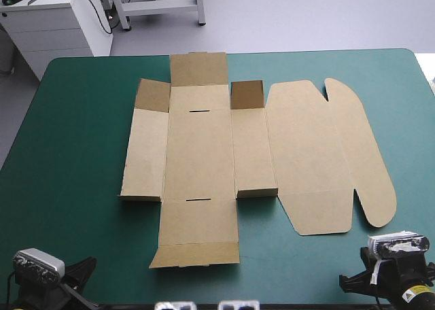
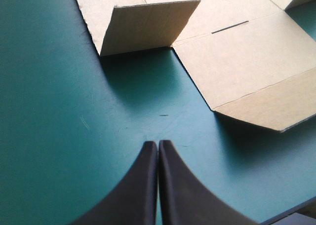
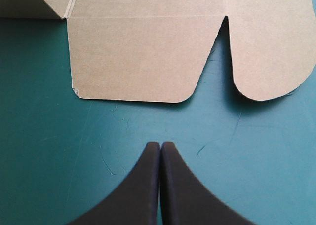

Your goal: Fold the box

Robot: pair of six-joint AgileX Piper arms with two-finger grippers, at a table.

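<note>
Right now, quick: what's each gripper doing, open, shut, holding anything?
Left gripper: shut, holding nothing; the box lies ahead of it.
Right gripper: shut, holding nothing; the box lies ahead of it.

1. High view: from above and behind, facing forward and down, far enough for whole table [image 1: 68, 153] and box [image 1: 204, 160].
2. Left wrist view: low and near, facing along left gripper [image 2: 158, 144] toward box's near left corner.
3. Right wrist view: equally near, along right gripper [image 3: 160, 145] toward box's near right edge. Both parts also in high view.
</note>
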